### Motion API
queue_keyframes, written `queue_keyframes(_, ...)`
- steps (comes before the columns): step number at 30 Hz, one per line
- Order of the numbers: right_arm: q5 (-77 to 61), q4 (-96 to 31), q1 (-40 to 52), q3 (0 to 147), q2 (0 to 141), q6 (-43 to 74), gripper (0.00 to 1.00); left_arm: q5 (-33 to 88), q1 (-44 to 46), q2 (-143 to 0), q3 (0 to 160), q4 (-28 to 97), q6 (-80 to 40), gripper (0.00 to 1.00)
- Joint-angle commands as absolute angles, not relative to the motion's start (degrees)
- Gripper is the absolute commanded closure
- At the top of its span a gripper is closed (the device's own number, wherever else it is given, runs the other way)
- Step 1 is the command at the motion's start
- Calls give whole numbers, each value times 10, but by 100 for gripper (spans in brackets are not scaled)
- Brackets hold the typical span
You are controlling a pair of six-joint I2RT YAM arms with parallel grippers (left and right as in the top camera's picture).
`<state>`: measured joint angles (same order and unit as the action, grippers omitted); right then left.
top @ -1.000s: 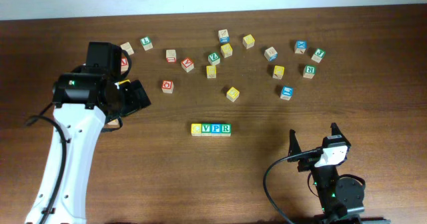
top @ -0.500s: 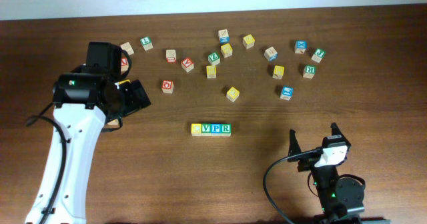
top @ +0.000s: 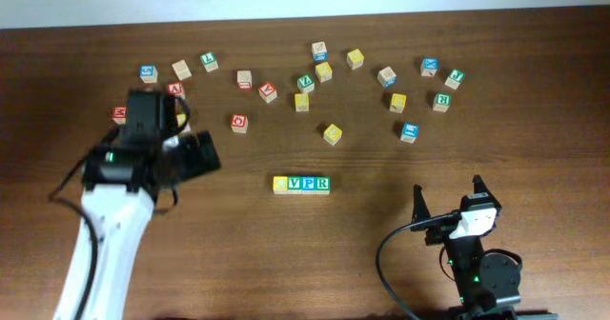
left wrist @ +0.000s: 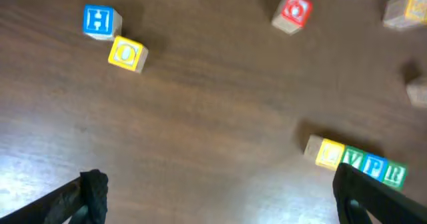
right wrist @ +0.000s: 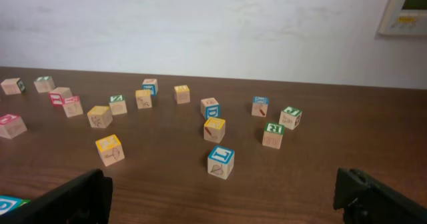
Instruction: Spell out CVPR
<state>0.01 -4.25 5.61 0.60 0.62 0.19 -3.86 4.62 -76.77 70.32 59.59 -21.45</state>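
Observation:
Four wooden cubes stand touching in a row at the table's middle: yellow-framed C [top: 280, 184], green V [top: 294, 184], blue P [top: 308, 184], green R [top: 322, 184]. The left wrist view shows the row at lower right, C [left wrist: 327, 152], V [left wrist: 352, 161], P [left wrist: 373, 167], R [left wrist: 395, 175], partly behind a fingertip. My left gripper [top: 202, 152] [left wrist: 220, 197] is open and empty, left of the row and apart from it. My right gripper [top: 448, 198] [right wrist: 223, 201] is open and empty near the front right edge.
Several other letter cubes lie scattered across the back: a red one [top: 239, 122], a yellow one [top: 332, 133], a blue one [top: 409, 131] that also shows in the right wrist view [right wrist: 221, 161]. A blue cube [left wrist: 101, 21] and a yellow cube [left wrist: 127, 53] lie near the left arm.
My left arm has pulled back toward the table's front, uncovering two cubes at the back left. The row of four cubes and the right arm have not moved.

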Motion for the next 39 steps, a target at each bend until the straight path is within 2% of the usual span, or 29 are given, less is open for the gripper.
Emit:
queue_keyframes(1,6,-47,51,3,2,2,2,-17,43,-639,590,560,-157,1)
queue_keyframes(4,6,-47,51,3,2,2,2,28,43,-474,458,478,-153,1)
queue_keyframes(6,7,-47,51,3,2,2,2,83,43,-378,389,417,-75,1)
queue_keyframes(8,7,-47,51,3,2,2,2,77,43,-251,318,390,-59,1)
queue_keyframes(11,6,-47,51,3,2,2,1,67,43,-215,269,362,-59,1)
queue_keyframes(14,7,-47,51,3,2,2,2,74,43,-194,173,226,-60,1)
queue_keyframes(17,6,-47,51,3,2,2,2,73,43,-87,68,135,-59,1)
queue_keyframes(20,7,-47,51,3,2,2,2,70,24,-2,40,119,-59,1)
queue_keyframes(23,6,-47,51,3,2,2,2,62,10,-3,8,16,-59,1)
queue_keyframes(25,7,-47,51,3,3,2,2,60,11,-3,5,-4,-59,1)
queue_keyframes(28,6,-47,51,3,3,2,2,63,11,-3,5,43,-59,1)
queue_keyframes(34,7,-47,51,3,3,2,2,49,11,-3,5,42,-25,1)
queue_keyframes(35,6,-47,51,3,3,2,2,12,11,-3,5,47,-24,1)
queue_keyframes(37,7,-47,51,3,3,2,2,0,11,-3,5,48,41,1)
queue_keyframes(39,7,-47,51,3,3,2,2,-11,11,-3,5,48,49,1)
